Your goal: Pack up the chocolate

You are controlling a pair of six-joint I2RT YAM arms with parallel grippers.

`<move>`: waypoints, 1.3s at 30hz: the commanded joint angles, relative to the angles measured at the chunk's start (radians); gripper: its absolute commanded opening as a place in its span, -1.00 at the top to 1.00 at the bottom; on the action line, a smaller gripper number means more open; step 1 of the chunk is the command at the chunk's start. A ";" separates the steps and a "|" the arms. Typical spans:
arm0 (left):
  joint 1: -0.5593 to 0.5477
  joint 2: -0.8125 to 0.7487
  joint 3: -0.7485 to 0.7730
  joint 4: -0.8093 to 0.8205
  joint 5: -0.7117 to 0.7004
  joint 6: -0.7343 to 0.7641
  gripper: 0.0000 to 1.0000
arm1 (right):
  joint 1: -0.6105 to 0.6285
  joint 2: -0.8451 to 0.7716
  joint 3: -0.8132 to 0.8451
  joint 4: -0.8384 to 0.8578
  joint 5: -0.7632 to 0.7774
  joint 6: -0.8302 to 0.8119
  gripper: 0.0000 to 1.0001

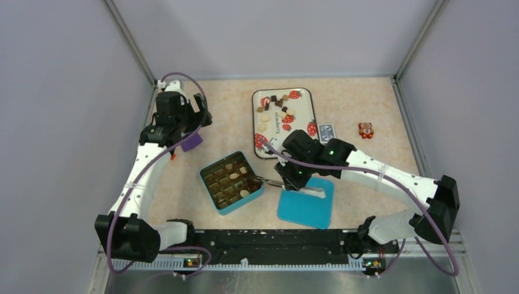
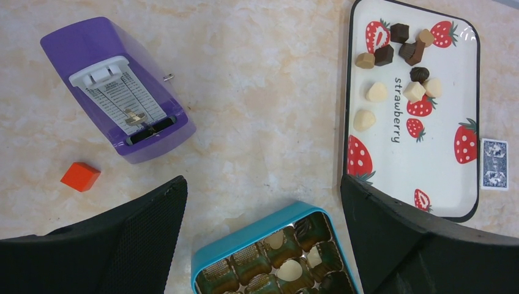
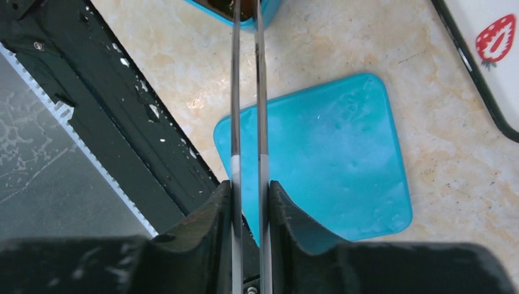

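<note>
The chocolate (image 1: 276, 105) lies as several dark, light brown and cream pieces at the far end of a strawberry-print tray (image 1: 300, 113), seen also as chocolate (image 2: 398, 67) on the tray (image 2: 447, 92). A few more pieces sit in the cells of the open teal box (image 1: 211, 191), whose near rim (image 2: 245, 242) shows below. My right gripper (image 1: 292, 182) is shut on metal tweezers (image 1: 266, 180); the tweezers (image 3: 246, 92) reach from the gripper (image 3: 248, 187) to the box's right side (image 3: 263, 15), tips hidden. My left gripper (image 2: 263, 239) hangs open and empty, high above the table's far left (image 1: 196, 113).
The teal lid (image 1: 306, 202) lies flat right of the box, under my right wrist (image 3: 330, 153). A purple device (image 2: 116, 89) and a red cube (image 2: 80, 176) sit at the left. A blue card (image 1: 327, 131) and an orange owl (image 1: 365, 130) lie right of the tray.
</note>
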 commanded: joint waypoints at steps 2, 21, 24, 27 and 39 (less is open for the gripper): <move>0.007 -0.022 0.015 0.024 0.008 -0.003 -0.98 | -0.009 -0.099 0.076 0.129 0.037 0.048 0.70; 0.007 -0.024 0.018 0.015 -0.018 -0.002 -0.98 | -0.377 0.120 0.198 0.408 0.207 0.269 0.56; 0.007 -0.016 0.024 0.015 -0.011 -0.001 -0.97 | -0.394 0.204 0.248 0.433 0.207 0.287 0.47; 0.007 -0.014 0.026 0.018 -0.014 0.003 -0.97 | -0.400 0.274 0.282 0.471 0.227 0.310 0.41; 0.007 0.002 0.030 0.024 -0.015 0.006 -0.97 | -0.422 0.476 0.415 0.511 0.235 0.363 0.26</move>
